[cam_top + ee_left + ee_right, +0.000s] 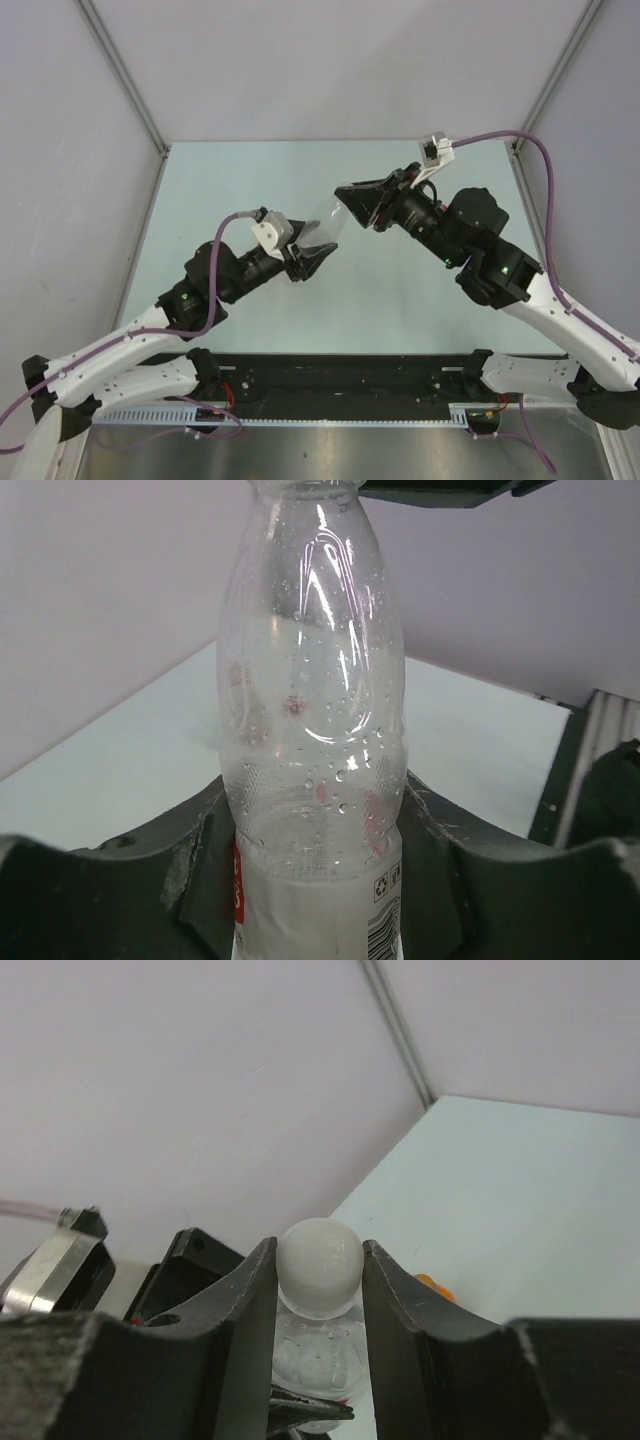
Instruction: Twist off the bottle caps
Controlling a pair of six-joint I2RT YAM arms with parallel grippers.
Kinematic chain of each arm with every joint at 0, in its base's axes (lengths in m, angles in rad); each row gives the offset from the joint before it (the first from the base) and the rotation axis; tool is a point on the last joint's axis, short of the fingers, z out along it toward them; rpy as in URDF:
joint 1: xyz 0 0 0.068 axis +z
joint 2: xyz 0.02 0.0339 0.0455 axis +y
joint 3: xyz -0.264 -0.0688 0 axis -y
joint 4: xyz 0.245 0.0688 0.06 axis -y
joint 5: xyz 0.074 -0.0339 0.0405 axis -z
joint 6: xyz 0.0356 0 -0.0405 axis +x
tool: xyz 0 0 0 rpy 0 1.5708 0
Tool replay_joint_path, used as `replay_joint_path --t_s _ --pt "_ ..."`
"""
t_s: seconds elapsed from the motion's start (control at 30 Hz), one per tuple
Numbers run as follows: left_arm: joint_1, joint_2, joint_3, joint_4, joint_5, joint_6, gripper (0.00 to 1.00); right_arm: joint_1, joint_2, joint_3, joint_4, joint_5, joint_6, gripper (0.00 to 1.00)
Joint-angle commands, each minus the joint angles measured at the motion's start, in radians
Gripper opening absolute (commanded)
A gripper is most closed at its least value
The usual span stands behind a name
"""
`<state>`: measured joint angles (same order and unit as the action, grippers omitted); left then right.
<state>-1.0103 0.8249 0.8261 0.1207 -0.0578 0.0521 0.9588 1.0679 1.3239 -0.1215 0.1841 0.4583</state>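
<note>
Clamping the clear bottle (315, 730) low on its body, the left gripper (316, 257) holds it slanted in the air above the worktop (240, 180). The right gripper (362, 205) is closed on the white cap (318, 1263) at the bottle's other end. Past those fingers lies a small orange object (432, 1285), possibly another cap.

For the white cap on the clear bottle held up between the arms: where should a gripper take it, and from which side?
Grip the white cap on its round side wall, fingers on opposite sides, coming from the side, across the neck of the clear bottle. The left gripper clamps the bottle's lower body, leaving the cap end free; the right gripper sits exactly so.
</note>
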Motion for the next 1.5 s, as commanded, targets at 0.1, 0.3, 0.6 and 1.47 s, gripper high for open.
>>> replay_joint_path --t_s 0.1,0.3,0.6,1.47 --pt "0.093 0.016 0.105 -0.012 0.657 -0.179 0.00 -0.106 -0.034 0.005 0.112 -0.446 -0.073 0.00" --pt "0.170 0.085 0.172 0.037 0.999 -0.323 0.00 -0.181 -0.069 -0.049 0.249 -0.771 -0.060 0.00" --pt "0.177 0.194 0.225 0.143 1.282 -0.477 0.00 -0.213 -0.054 -0.051 0.348 -1.136 -0.024 0.00" --pt "0.177 0.378 0.206 0.985 1.432 -1.129 0.00 -0.189 -0.049 -0.051 0.255 -1.513 -0.150 0.00"
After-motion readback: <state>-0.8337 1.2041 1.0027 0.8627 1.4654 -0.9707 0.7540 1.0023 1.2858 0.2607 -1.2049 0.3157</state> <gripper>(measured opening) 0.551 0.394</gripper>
